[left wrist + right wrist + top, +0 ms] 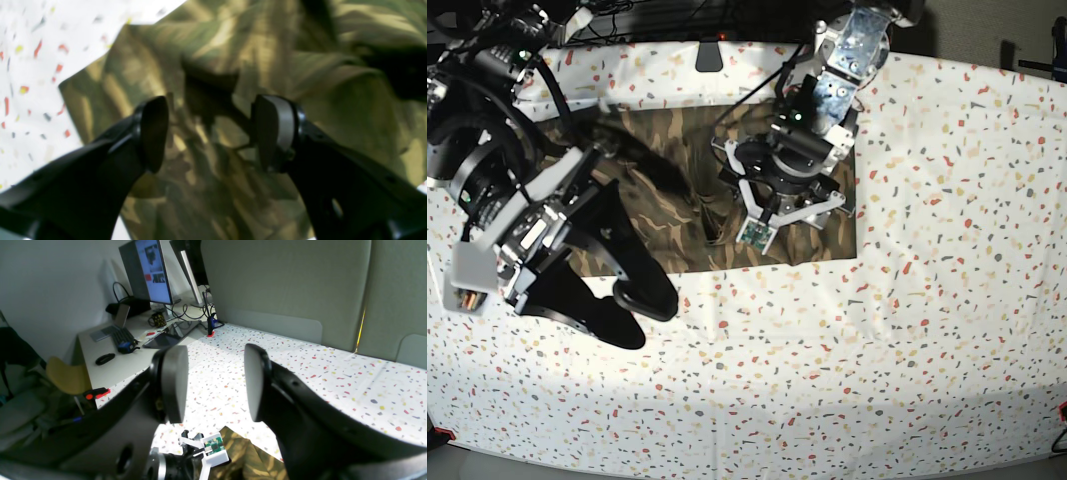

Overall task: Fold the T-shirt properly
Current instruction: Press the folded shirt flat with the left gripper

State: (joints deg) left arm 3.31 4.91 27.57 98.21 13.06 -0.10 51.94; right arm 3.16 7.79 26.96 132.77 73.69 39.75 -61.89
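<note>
The camouflage T-shirt [677, 190] lies spread and rumpled on the speckled table [877, 350], toward its far side. My left gripper [213, 133] hangs well above the cloth with its jaws part open and nothing between them; creased brown and olive T-shirt fabric [233, 50] fills that view. In the base view the left arm [792, 160] stands over the shirt's right half. My right gripper [645, 318] is raised by the shirt's near left corner. Its two fingers [173, 383] are parted around empty air, and a corner of the T-shirt [253, 456] shows below them.
Grey divider panels [283, 290] close the table's far edge. Beyond its left end stands a desk [116, 363] with a monitor [146, 270], keyboard, mouse and mug. A red clamp [96, 393] grips the table's corner. Bare speckled tabletop [827, 400] lies in front of the shirt.
</note>
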